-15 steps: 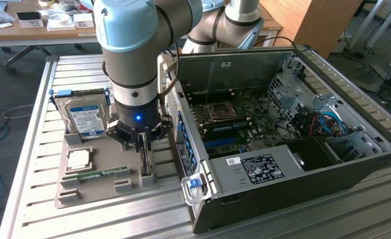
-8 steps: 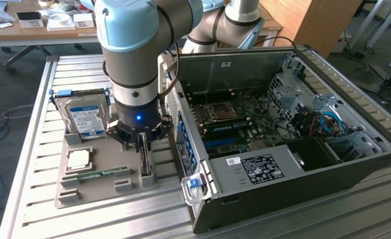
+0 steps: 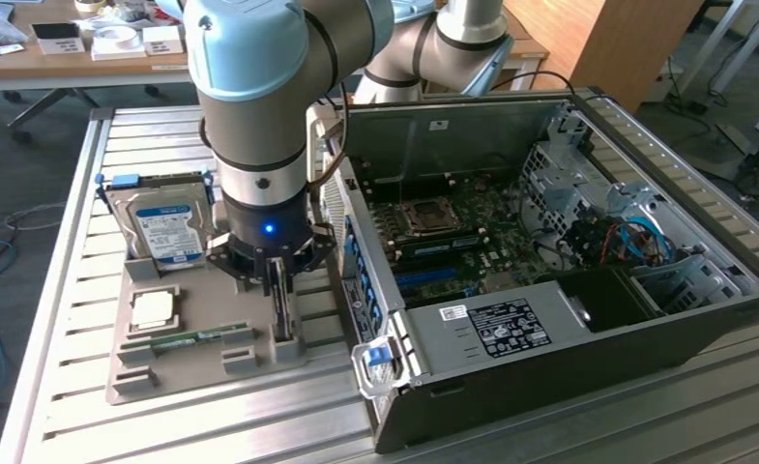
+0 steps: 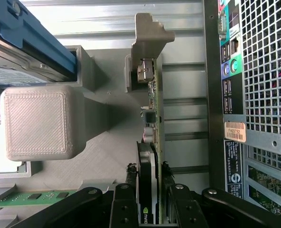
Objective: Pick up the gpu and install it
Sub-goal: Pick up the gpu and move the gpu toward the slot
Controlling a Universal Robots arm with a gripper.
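Reaching straight down over the grey tray on the slatted surface, just to the exterior view's left of the open computer case. Gripping the graphics card with the fingers partly closed, one pressed against each flat face, back from the end that carries the port. Pinched across the thin way, probably to keep the board upright and leave its lower edge free for a slot. Standing on edge in a narrow groove of the tray, not yet lifted as far as can be judged; likely parked that way to leave both faces reachable from above. Sharing the tray, clear of the grip: a hard drive propped in its own cradle and a green memory stick standing on edge in slotted holders. Lying on its side with the panel off, the case seemingly set so a card can drop in from above.
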